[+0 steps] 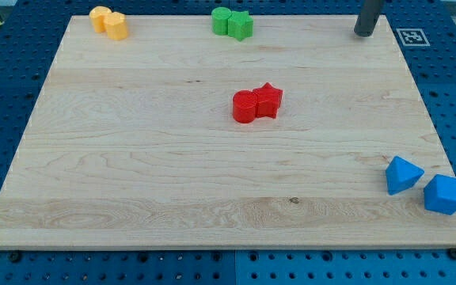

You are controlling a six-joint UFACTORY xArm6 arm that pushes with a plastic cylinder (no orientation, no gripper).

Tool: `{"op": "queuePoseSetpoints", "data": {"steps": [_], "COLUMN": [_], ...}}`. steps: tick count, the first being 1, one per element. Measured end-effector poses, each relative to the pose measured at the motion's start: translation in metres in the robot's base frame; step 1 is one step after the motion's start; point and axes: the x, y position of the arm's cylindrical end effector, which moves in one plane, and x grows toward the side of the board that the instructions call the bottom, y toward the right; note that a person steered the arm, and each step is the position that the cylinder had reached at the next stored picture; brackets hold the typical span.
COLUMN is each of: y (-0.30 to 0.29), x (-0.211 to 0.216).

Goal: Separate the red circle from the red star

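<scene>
In the camera view, a pale wooden tabletop (133, 174) fills most of the picture, resting on a blue perforated base (6, 95).

My tip (363, 34), the lower end of a straight dark rod, stands at the tabletop's top right corner, just inside the top edge. It has no jaws to open or close, and it touches no block. It is well apart from the red pair, which lies toward the view's bottom left of it.

The red circle block (245, 107) sits near the middle of the tabletop, slightly toward the top edge. The red star block (268, 100) is right beside it on the view's right; the 2 appear to touch.

At the top left corner, 2 yellow blocks (108, 21) sit pressed together; their shapes are hard to make out. Along the top edge near its middle, 2 green blocks (232, 23) also sit together, the right one looking star-like.

Near the bottom right corner lie 2 blue blocks with angular faces: the first blue block (403, 174) just left of the second blue block (445, 195), which sits at the right edge.

A black-and-white marker tag (412, 36) lies off the tabletop, beyond the top right corner.
</scene>
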Motion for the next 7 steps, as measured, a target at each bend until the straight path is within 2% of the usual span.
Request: {"op": "queuePoseSetpoints", "data": {"steps": [1,3,4,5,7], "y": [-0.001,-0.055,-0.082,-0.110,-0.196], "x": [0.003,0.163,0.217,0.221,0.191]}}
